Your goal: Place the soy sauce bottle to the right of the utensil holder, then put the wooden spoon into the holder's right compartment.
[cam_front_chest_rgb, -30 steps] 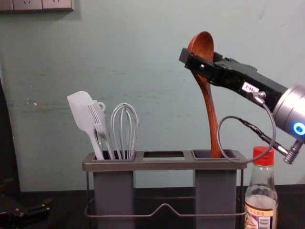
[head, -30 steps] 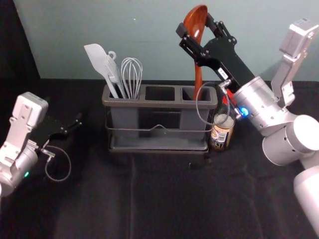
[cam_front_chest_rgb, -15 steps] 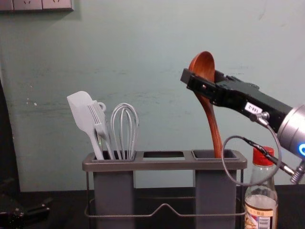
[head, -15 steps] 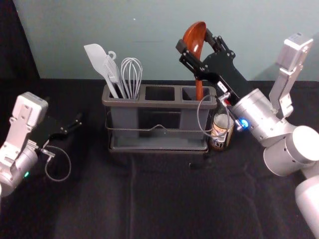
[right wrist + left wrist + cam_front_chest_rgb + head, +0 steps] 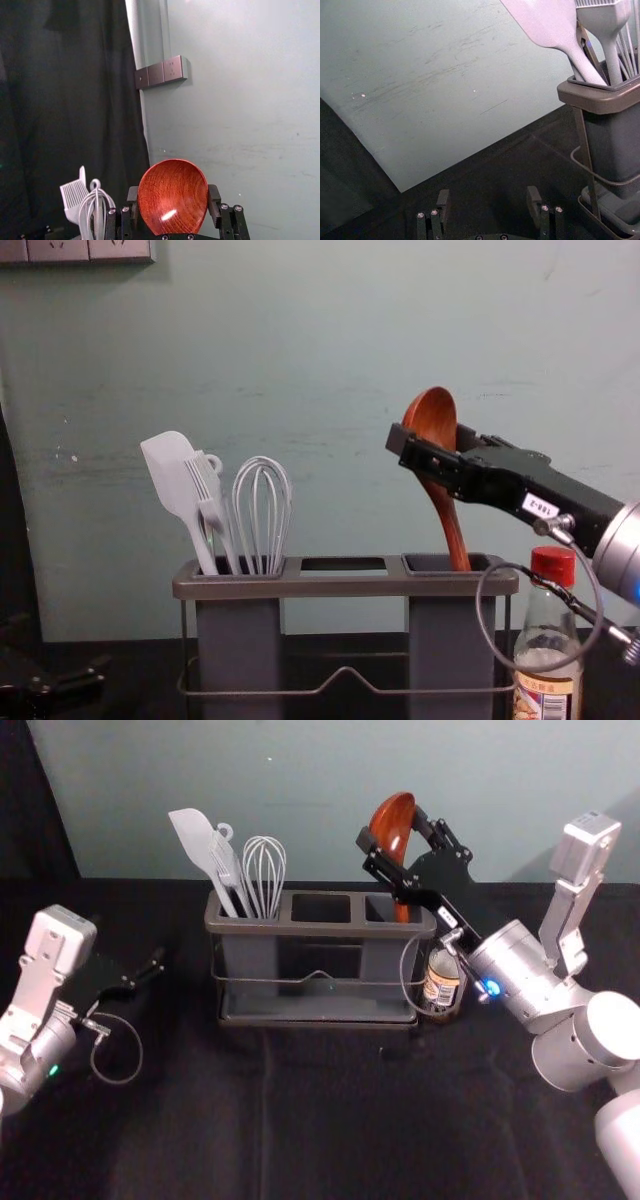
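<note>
We have the right gripper [image 5: 393, 828] above the right end of the utensil holder [image 5: 335, 930], its fingers closed on the bowl of the wooden spoon [image 5: 433, 418], one on each side. The spoon has its bowl up and its handle down, the lower part of the handle inside the holder's right compartment [image 5: 452, 660]; we cannot see how far down it reaches. In the chest view, the spoon tilts a little, its bowl leaning toward the left. Our soy sauce bottle [image 5: 545, 685], with its red cap [image 5: 553, 564], stands upright just beside the holder, to the right of it; we cannot tell whether the two touch. A thin cable loop [image 5: 482, 605] from our right arm crosses in front of the bottle. In the holder's left compartment [image 5: 238, 660] we see a pale spatula [image 5: 192, 835], a basting brush [image 5: 205, 485] and a whisk [image 5: 264, 870], heads up. Our left gripper [image 5: 130, 955] is parked over the dark cloth [image 5: 190, 1120], to the left of the holder and apart from it; in its wrist view, its fingers [image 5: 534, 202] stand wide apart. On the wall behind, we see a row of switch panels [image 5: 160, 73].
</note>
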Controlling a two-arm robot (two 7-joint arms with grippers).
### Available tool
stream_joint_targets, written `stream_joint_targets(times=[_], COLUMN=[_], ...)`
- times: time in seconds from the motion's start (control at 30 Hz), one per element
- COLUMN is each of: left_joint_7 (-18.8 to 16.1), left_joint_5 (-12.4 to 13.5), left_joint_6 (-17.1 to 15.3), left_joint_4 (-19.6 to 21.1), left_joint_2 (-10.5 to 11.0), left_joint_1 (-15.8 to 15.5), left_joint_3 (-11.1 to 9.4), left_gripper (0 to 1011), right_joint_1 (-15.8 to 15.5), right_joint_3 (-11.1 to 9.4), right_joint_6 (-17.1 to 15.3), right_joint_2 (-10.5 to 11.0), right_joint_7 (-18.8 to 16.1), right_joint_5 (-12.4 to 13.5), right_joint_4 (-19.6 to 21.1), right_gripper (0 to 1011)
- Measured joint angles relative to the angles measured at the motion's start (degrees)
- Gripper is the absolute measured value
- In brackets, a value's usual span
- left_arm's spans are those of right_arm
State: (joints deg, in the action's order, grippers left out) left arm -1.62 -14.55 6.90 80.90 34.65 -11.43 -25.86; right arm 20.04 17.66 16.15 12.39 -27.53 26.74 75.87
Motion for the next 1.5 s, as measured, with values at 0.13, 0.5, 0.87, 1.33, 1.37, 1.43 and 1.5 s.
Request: stream_joint_targets(times=[0.13, 0.5, 0.87, 1.33, 1.37, 1.43, 1.5], left_joint_7=[0.0, 0.0, 0.0, 0.0, 0.0, 0.0, 0.0], left_joint_5=[0.0, 0.0, 0.0, 0.0, 0.0, 0.0, 0.0], left_joint_6=[0.0, 0.0, 0.0, 0.0, 0.0, 0.0, 0.0], left_joint_4=[0.0, 0.0, 0.0, 0.0, 0.0, 0.0, 0.0], left_joint_2=[0.0, 0.0, 0.0, 0.0, 0.0, 0.0, 0.0], left_joint_1=[0.0, 0.0, 0.0, 0.0, 0.0, 0.0, 0.0], left_joint_3=[0.0, 0.0, 0.0, 0.0, 0.0, 0.0, 0.0], left_gripper=[1000, 1000, 1000, 1000, 1000, 1000, 1000], right_joint_1=[-0.3, -0.8, -0.9, -3.1, -3.3, -4.0, -4.5], right_joint_3=[0.1, 0.3, -0.6, -2.7, -2.9, -3.6, -4.2], right_joint_6=[0.0, 0.0, -0.7, 2.2, 2.6, 4.1, 4.8], right_joint_2=[0.1, 0.3, -0.4, 0.3, 0.4, 0.7, 0.8], right_joint_7=[0.0, 0.0, 1.3, 2.7, 2.8, 3.6, 4.1], right_joint_5=[-0.1, -0.9, -0.1, -1.0, -1.4, -2.7, -3.2], right_joint_4=[-0.1, 0.0, 1.5, 8.4, 8.8, 10.2, 11.1], right_gripper=[836, 854, 1003, 1003, 1003, 1002, 1002])
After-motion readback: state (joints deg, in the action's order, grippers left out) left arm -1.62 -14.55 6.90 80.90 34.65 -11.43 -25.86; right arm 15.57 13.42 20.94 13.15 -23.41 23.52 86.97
